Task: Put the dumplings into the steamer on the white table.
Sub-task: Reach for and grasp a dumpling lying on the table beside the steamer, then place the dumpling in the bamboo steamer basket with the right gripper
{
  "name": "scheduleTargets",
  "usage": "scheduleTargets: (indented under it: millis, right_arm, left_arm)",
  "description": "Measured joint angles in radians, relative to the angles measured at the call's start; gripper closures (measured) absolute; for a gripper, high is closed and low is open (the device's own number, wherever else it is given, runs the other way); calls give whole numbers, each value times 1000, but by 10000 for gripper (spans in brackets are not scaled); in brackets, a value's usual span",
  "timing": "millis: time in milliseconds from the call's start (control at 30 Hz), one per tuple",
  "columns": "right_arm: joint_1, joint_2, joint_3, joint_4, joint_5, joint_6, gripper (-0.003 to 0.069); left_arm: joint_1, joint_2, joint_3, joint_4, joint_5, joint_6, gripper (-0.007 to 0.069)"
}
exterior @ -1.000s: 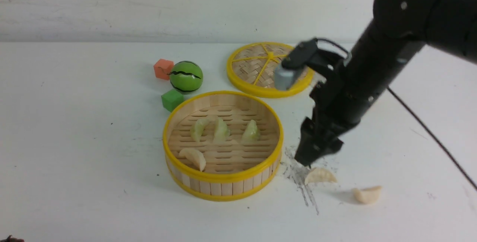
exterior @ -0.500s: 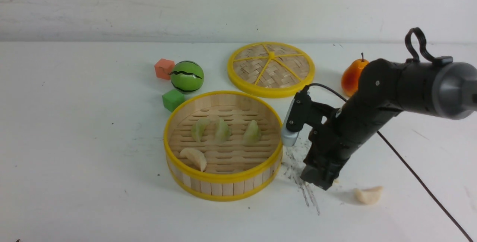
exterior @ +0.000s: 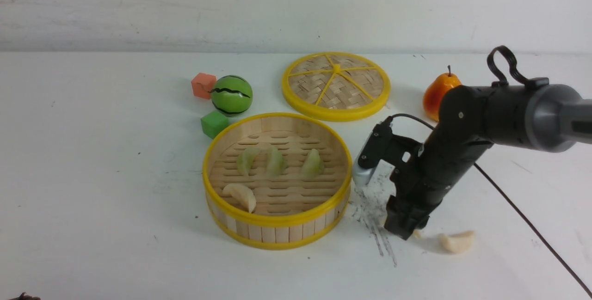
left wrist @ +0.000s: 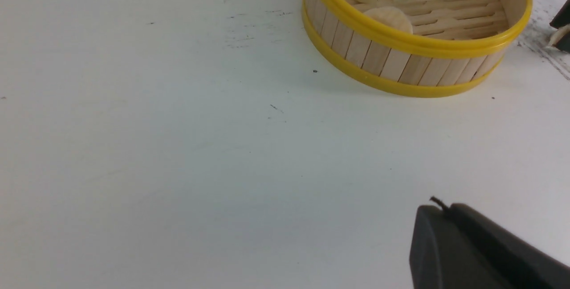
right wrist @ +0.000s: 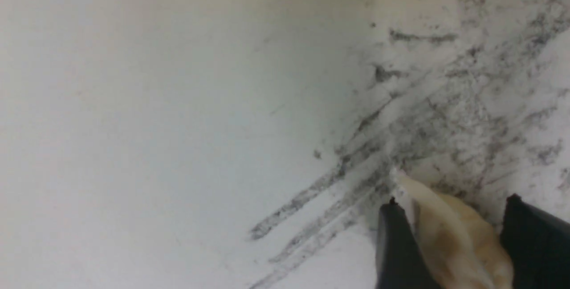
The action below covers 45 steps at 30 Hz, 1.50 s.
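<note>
Pear (exterior: 437, 94) and lid (exterior: 336, 85) sit beyond right pincer (exterior: 404, 230) pinching cream dumpling (right wrist: 445, 235).

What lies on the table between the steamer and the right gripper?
Only bare white table with grey-black scuff marks lies between the steamer and the right gripper, which clasps a dumpling; front and right wrist views show it.
</note>
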Motion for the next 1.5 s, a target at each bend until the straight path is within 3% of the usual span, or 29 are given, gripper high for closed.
scheduleTargets:
  millis: [67, 167, 233, 300, 533, 633, 767, 900, 1000, 1167, 1300, 1333, 1500]
  right_arm:
    - [0, 1, 1, -2, 1, 76, 302]
    - [0, 1, 1, -5, 1, 186, 316]
    - [0, 1, 1, -33, 15, 301, 419]
    - [0, 1, 1, -58, 31, 354, 468]
    - [0, -17, -68, -179, 164, 469, 457]
    - [1, -51, -213, -185, 208, 559, 457]
    - [35, -67, -318, -82, 185, 579, 457]
    - [147, -46, -329, 54, 104, 539, 457]
    - [223, 22, -329, 92, 19, 509, 457]
    - [247, 109, -329, 98, -68, 527, 457]
    - [245, 130, -329, 96, -68, 578, 407]
    - [245, 132, -329, 97, -68, 592, 342]
    - [244, 123, -342, 95, -32, 604, 195]
  left_arm:
    - [0, 0, 0, 1, 0, 0, 622]
    - [0, 0, 0, 1, 0, 0, 622]
    - [0, 0, 0, 1, 3, 0, 620]
    - [0, 0, 0, 1, 7, 0, 619]
    - [0, 0, 0, 0, 8, 0, 619]
    - [0, 0, 0, 0, -8, 0, 618]
    - [0, 0, 0, 0, -51, 0, 616]
    - [0, 0, 0, 1, -64, 0, 613]
    - [0, 0, 0, 1, -57, 0, 610]
    - [0, 0, 0, 0, -39, 0, 606]
    - [0, 0, 0, -1, -38, 0, 603]
    - [0, 0, 0, -1, -38, 0, 603]
    - [0, 0, 0, -1, -27, 0, 598]
